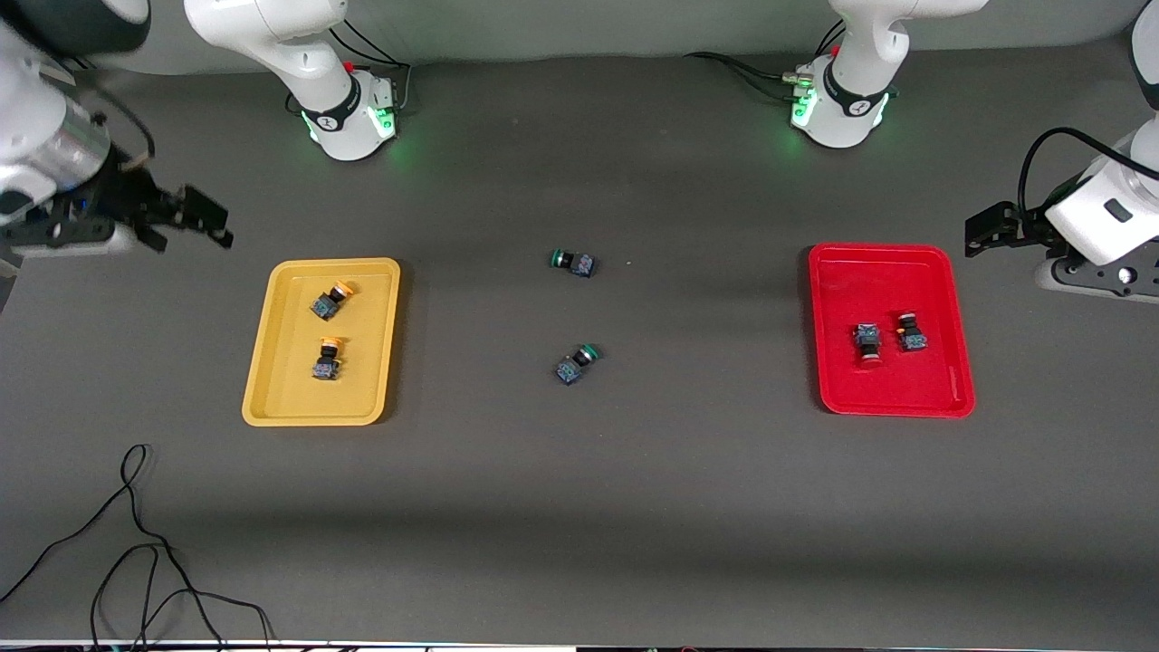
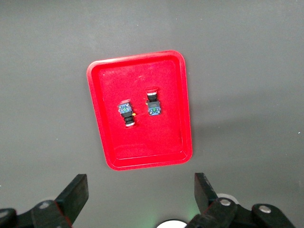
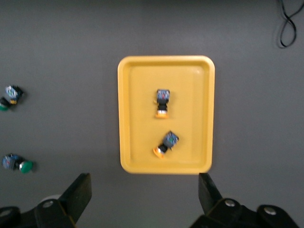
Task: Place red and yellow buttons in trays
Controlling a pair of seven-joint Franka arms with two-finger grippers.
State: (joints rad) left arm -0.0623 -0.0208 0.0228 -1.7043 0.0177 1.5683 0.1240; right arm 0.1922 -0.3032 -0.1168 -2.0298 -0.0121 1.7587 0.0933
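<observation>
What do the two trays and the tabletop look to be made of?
Yellow tray and red tray: probably moulded plastic, judging by the uniform colour, rounded corners and raised rims; the red tray shows slight sheen. Table: dark grey, matte, possibly a mat or felt-like covering; can't tell.

No legible text from my station. Only marks: a small round white emblem on the dark collar of each arm base, right arm base [image 1: 349,118] and left arm base [image 1: 842,104]; I can't read either.

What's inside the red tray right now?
Two red-capped buttons lie side by side on their sides in the red tray. Nothing covers them; the floor under each is hidden.
</observation>
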